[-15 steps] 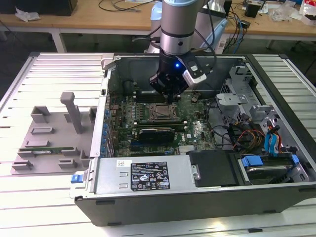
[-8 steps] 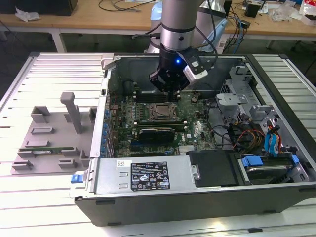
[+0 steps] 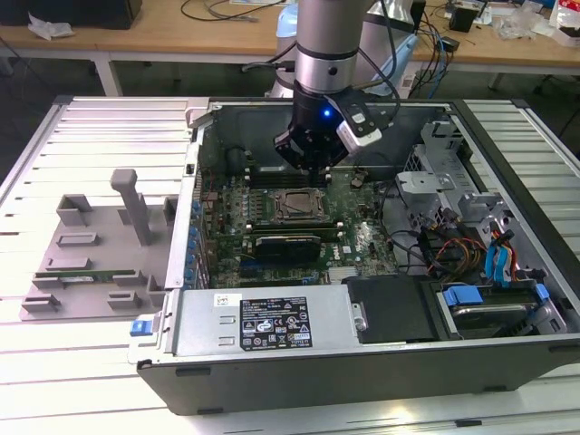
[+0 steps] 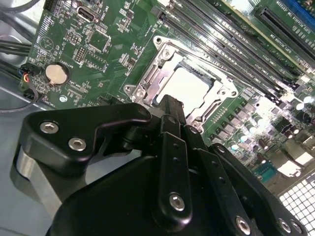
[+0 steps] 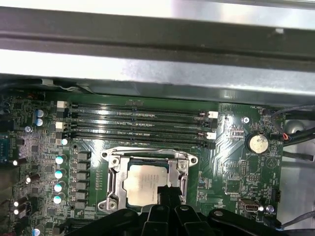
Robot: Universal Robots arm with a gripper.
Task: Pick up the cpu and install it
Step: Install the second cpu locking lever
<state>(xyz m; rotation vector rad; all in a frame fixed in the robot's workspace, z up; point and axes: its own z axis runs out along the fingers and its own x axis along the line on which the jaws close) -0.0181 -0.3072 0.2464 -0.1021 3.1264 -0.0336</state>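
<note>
White sticker [image 3: 274,323] on computer case [image 3: 362,362]: print too small to read; no other legible text.

Setting: electronics or robotics lab. Open desktop computer case [image 3: 362,272], motherboard [image 3: 281,227] exposed, lies on a slatted aluminium worktop [image 3: 100,136] at centre frame. Wooden benches [image 3: 136,41] along the top edge carry loose cables [image 3: 217,11] and small equipment. Grey fixture tray [image 3: 100,245] at left.
</note>
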